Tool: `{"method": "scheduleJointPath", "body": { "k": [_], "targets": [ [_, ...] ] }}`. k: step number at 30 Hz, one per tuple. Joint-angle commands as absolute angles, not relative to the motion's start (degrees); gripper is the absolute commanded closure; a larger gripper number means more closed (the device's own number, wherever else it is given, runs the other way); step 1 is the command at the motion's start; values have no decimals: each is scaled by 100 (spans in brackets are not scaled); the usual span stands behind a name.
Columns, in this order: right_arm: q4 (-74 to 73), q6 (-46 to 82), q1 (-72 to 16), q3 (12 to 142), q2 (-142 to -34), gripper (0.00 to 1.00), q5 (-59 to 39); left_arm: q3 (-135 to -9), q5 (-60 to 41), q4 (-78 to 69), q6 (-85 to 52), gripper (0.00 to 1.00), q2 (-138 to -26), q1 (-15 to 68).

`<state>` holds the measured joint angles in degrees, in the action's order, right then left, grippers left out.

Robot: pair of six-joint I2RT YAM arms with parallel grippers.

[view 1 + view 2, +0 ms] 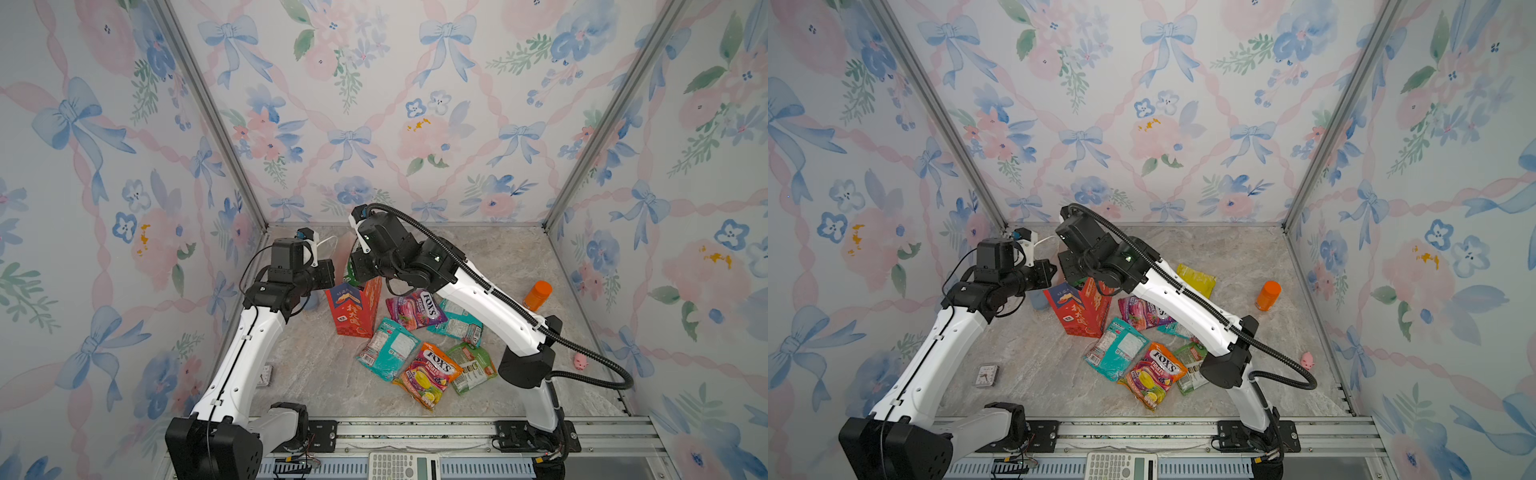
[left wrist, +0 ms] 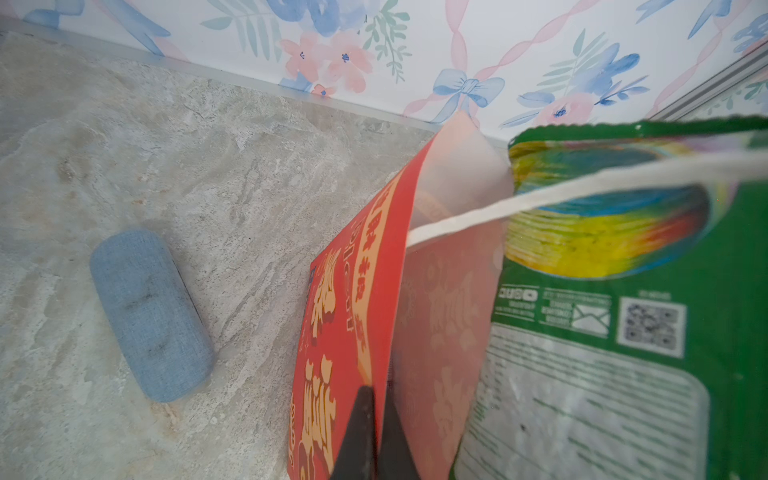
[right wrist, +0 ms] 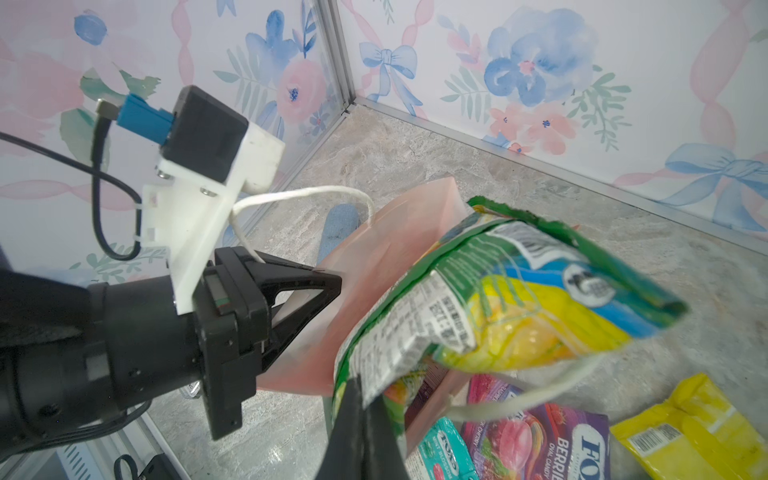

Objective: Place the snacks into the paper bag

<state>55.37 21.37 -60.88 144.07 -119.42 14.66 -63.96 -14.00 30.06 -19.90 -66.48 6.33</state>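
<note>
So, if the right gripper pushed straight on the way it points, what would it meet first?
Probably the inner wall of the paper bag: the right gripper, shut on a green packet, points into its mouth.

Both top views look steeply down from the front over the whole table (image 1: 316,374) — both wrist views sit close, facing the bag (image 2: 345,332) they share

7 snack pkts (image 1: 1152,376), 1 paper bag (image 1: 1084,316), 1 bottle (image 1: 1268,296), 1 pig toy (image 1: 1307,360), 1 case (image 2: 149,316).

walls (image 1: 415,124): floral bow wallpaper | floor (image 1: 324,374): grey marbled stone | corner posts (image 1: 211,112): aluminium
</note>
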Motion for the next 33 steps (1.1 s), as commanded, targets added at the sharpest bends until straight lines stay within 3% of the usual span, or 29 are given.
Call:
{"method": "scheduleJointPath", "body": {
  "k": [1,18,33],
  "targets": [
    [5398,1987,-6227,14354,-11639,100,1643,-6374,-1463,2929,-1960,100,-6557,632],
    [5361,2112,-6328,14186,-11634,100,1491,-6372,-1488,2935,-1961,100,-6536,633],
    [5134,2342,-5909,14061,-11847,100,1047,-6387,-1503,2934,-1959,100,-6513,632]
  ]
}}
